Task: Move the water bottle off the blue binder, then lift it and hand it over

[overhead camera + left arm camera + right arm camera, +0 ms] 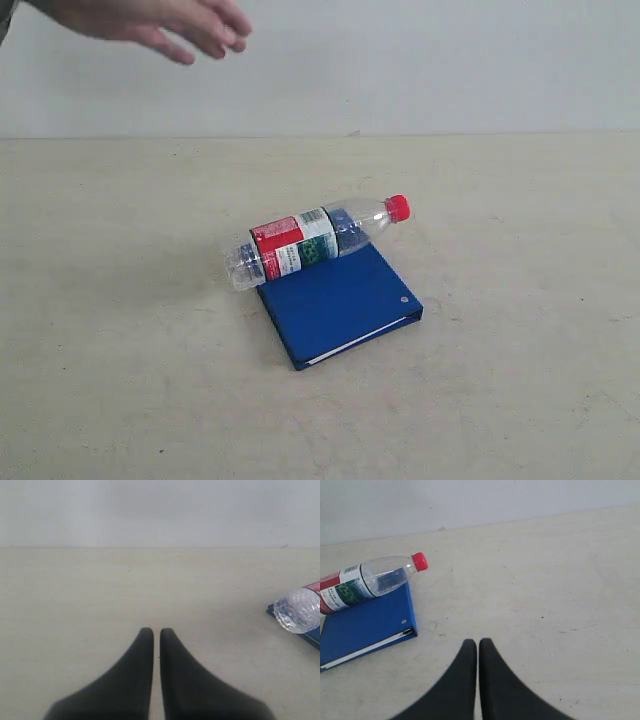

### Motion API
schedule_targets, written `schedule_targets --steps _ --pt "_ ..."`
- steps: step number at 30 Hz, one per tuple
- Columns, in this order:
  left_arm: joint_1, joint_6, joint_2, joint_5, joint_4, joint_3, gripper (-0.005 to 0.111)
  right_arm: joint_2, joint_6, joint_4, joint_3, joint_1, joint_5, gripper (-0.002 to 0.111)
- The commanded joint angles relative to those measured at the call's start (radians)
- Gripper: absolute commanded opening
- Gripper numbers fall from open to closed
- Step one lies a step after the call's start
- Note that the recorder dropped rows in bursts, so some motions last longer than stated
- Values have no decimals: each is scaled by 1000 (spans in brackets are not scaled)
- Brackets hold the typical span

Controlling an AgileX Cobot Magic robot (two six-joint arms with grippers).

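Observation:
The water bottle (315, 238) lies on its side across the far edge of the blue binder (340, 305), red cap toward the right, its base overhanging the binder's left side. The right wrist view shows the bottle (367, 583) and binder (365, 625) too; the left wrist view catches only the bottle's clear base (300, 610) and a binder corner (312, 639). Neither gripper appears in the exterior view. My left gripper (156, 631) is shut and holds nothing, well away from the bottle. My right gripper (478, 642) is shut with nothing in it, short of the binder's spine.
A person's bare hand (165, 25) hovers at the upper left above the beige table (520, 380). A pale wall (450, 60) stands behind the table's far edge.

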Motion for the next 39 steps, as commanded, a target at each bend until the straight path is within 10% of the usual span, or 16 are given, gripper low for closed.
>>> schedule_targets --steps 1,24,32,39 --pt "-1 -9 -2 -13 0 4 4 -5 -19 -14 -2 1 -7 0" --pt "-1 -9 -2 -13 0 4 4 -5 230 284 -32 18 -604 0" --pt "-1 -9 -2 -13 0 4 4 552 167 -77 -255 271 -290 0" --pt "-1 -9 -2 -13 0 4 4 1139 -319 -181 -503 557 -283 13"
